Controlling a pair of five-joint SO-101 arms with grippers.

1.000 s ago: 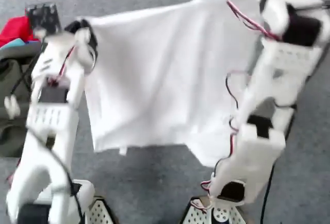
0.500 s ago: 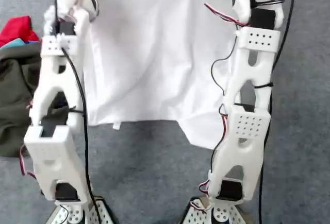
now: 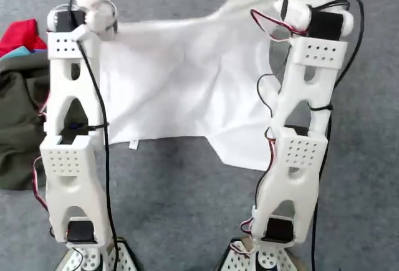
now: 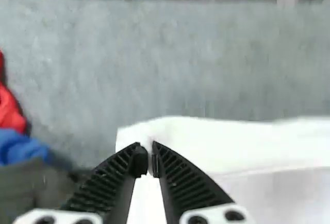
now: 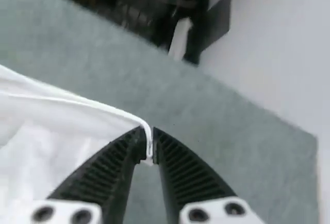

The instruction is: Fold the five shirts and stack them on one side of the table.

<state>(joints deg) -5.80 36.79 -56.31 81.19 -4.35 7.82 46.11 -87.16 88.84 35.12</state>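
A white shirt hangs stretched between the two arms over the grey table, its near hem trailing on the surface. My left gripper is shut on the white shirt at one far corner, on the left in the high view. My right gripper is shut on the white shirt at its thin upper edge, at the far right in the high view. Both arms reach out toward the table's far edge.
A pile of shirts lies at the table's left edge: a dark olive one, a red one and a bit of blue. The red and blue cloth also show beside my left gripper. Furniture legs stand beyond the far edge.
Both arms have come down, carrying the white shirt with them. The shirt has come lower and its near hem has slid away from the arm bases.
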